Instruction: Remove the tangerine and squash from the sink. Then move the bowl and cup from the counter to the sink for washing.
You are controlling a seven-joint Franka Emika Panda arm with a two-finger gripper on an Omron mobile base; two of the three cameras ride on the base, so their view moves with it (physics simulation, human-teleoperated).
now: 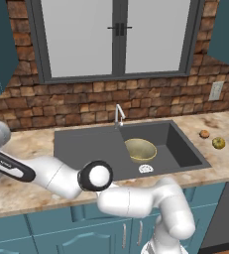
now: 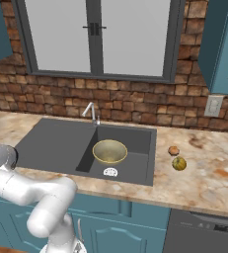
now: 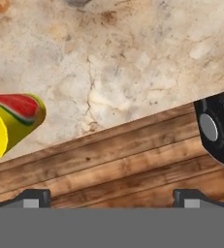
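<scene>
I'm watching the counter (image 1: pixel 22 191) first, the biggest thing here, marbled stone running from the left end past the sink (image 1: pixel 88 146) to the right end. The sink's dark basin already holds the bowl (image 1: pixel 140 149), sitting toward the back behind the white drain. Out on the counter to the right of the sink lie the squash (image 1: pixel 218 143) and the tangerine (image 1: pixel 204 134), close together but apart, the squash nearer the front edge. So I judge three of four moves done.

My arm reaches far left, over the counter's left end. In the hand view the gripper (image 3: pixel 111 196) has its two tips spread wide with nothing between them. The cup (image 3: pixel 11 123) shows at that view's left edge, tipped toward the lens, close to the counter's front edge with wood flooring visible below.

Risks, as I read them: the cup sits off to one side of the open tips, so closing now would catch air or clip its rim. A nudge could roll it over the front edge to the floor. It looks smooth and round, so a shallow pinch may slip.

Writing: I can't read any.
</scene>
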